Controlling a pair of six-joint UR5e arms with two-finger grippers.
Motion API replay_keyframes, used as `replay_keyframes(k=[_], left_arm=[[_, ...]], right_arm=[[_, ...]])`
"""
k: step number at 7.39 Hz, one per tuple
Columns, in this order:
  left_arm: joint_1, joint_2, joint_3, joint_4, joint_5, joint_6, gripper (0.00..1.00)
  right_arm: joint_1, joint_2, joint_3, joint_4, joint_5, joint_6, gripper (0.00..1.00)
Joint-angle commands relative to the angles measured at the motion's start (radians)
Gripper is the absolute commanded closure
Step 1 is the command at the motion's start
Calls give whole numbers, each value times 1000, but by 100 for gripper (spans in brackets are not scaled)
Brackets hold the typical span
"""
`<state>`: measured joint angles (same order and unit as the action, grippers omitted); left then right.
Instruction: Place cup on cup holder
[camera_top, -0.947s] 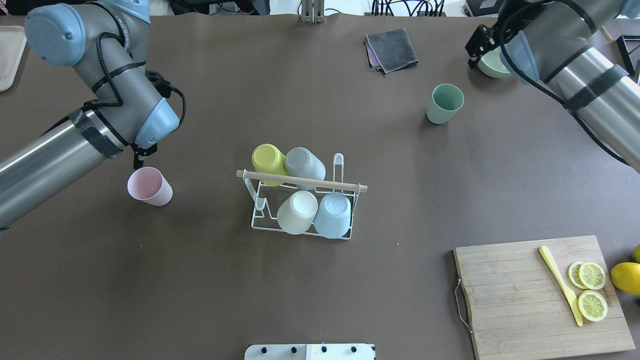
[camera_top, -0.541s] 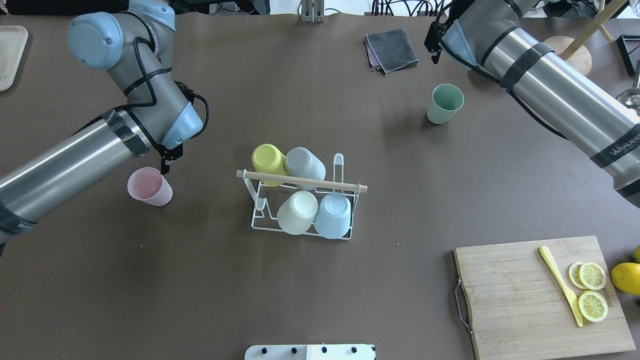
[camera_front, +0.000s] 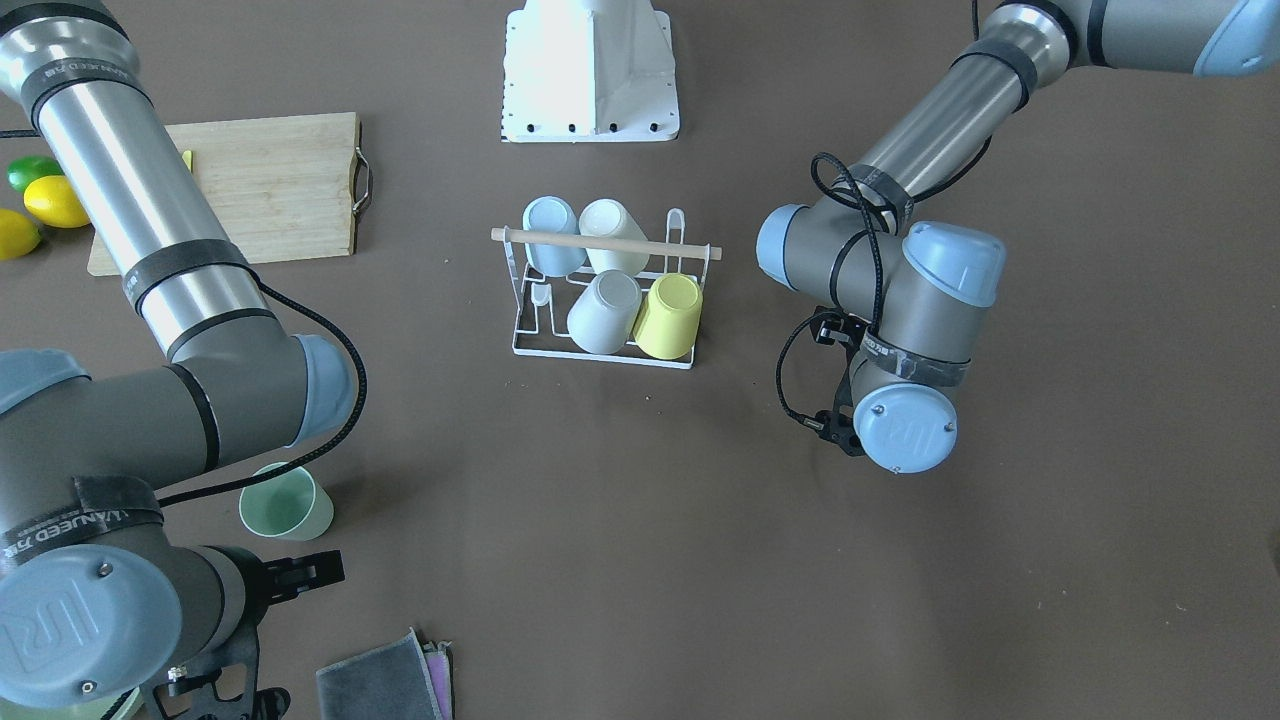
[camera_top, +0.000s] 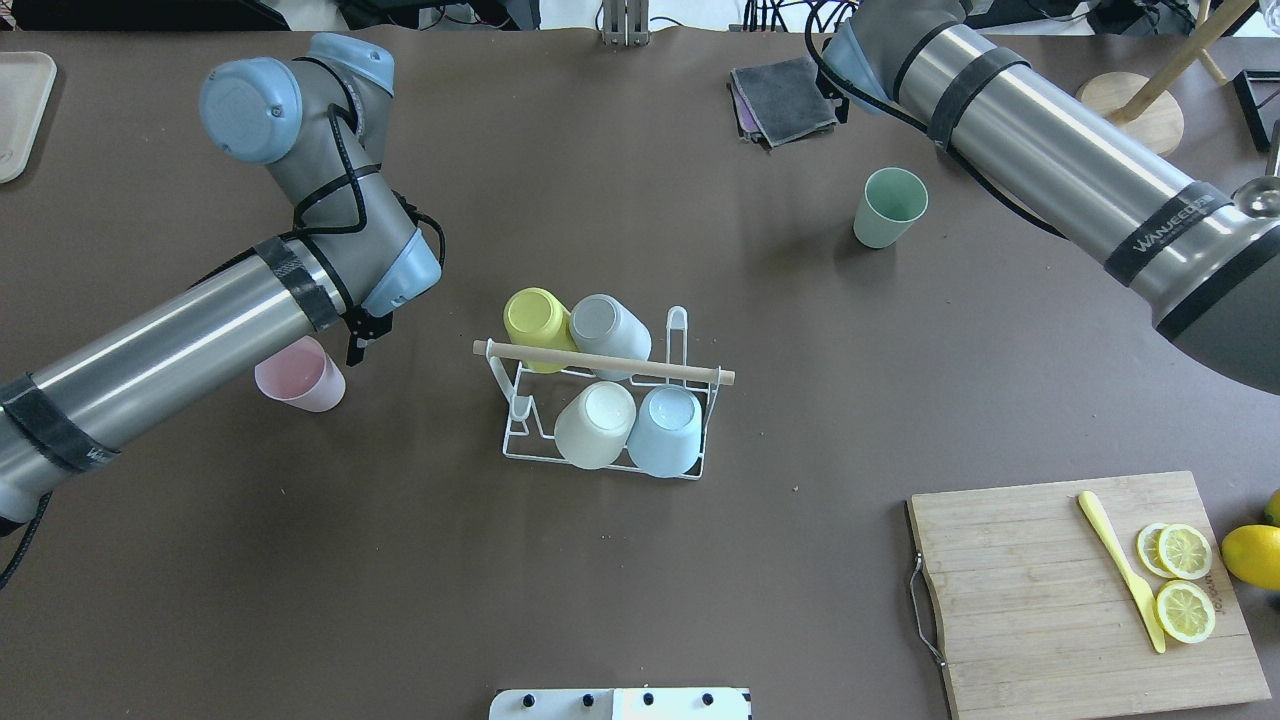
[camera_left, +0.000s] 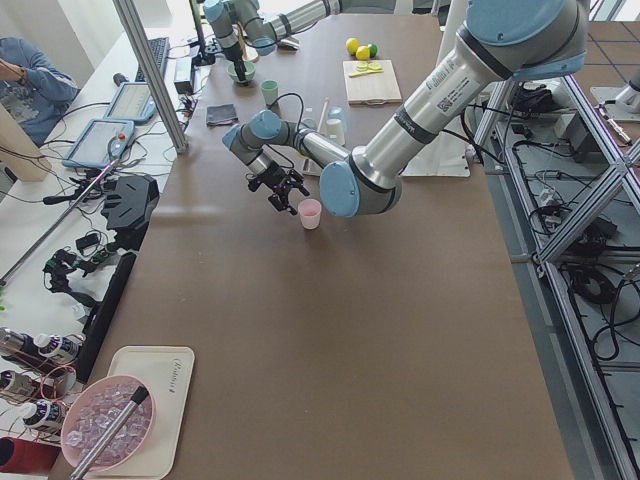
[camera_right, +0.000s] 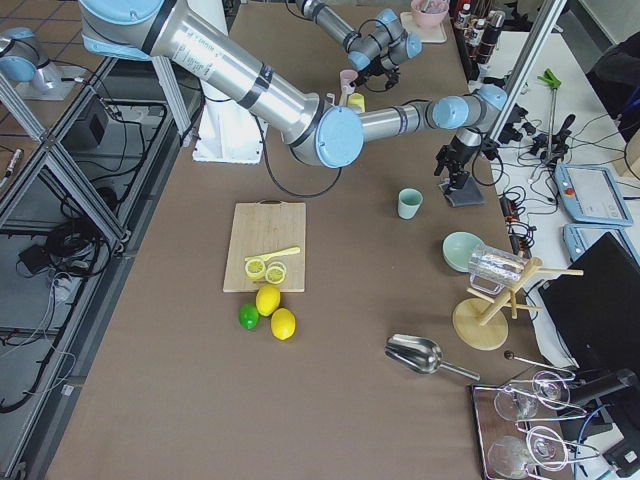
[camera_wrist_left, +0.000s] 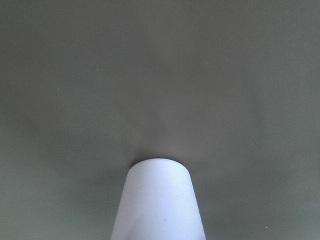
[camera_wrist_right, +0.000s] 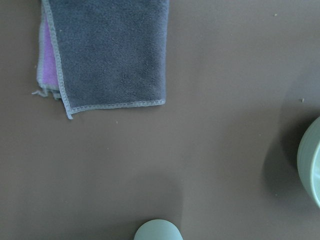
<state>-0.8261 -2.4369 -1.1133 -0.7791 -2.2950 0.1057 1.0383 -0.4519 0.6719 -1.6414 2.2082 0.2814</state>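
Observation:
The white wire cup holder (camera_top: 600, 362) with a wooden rod stands mid-table and also shows in the front view (camera_front: 600, 240). It holds a yellow, a grey, a cream and a light blue cup upside down. A pink cup (camera_top: 305, 380) stands upright to its left and fills the bottom of the left wrist view (camera_wrist_left: 157, 200). My left gripper (camera_top: 356, 348) hangs just right of it, apart from it, fingers apart and empty. A green cup (camera_top: 888, 208) stands upright at the back right. My right gripper (camera_front: 225, 695) hovers beyond it, open and empty.
A folded grey cloth (camera_top: 785, 98) lies at the back by the right gripper. A wooden cutting board (camera_top: 1050, 590) with lemon slices and a yellow knife is at the front right. A mint bowl (camera_wrist_right: 312, 160) and a wooden stand (camera_top: 1140, 100) are at the far right.
My left gripper has moved right, from behind the pink cup to its right side. My right arm has swept left along the table's back to near the grey cloth.

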Motion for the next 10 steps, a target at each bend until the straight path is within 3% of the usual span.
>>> replay_keyframes(k=[1,3,5,7,9,10], left_arm=[[16,-8,33,-2,20,0,3],[47,-8,62,18,22,3,3],[53,-8,76,61,64,14,4],[51,-5,89,113,66,88,14],[50,-1,89,113,75,88,75],[27,5,66,113,75,88,77]], right_arm=[[-36,44,-108,0,10,-2,0],[-37,62,-228,-3,45,-191,0],[-37,102,-285,-12,85,-189,0],[-38,131,-357,-14,100,-206,0],[-52,176,-469,-15,93,-229,0],[-72,186,-494,-15,72,-228,0]])
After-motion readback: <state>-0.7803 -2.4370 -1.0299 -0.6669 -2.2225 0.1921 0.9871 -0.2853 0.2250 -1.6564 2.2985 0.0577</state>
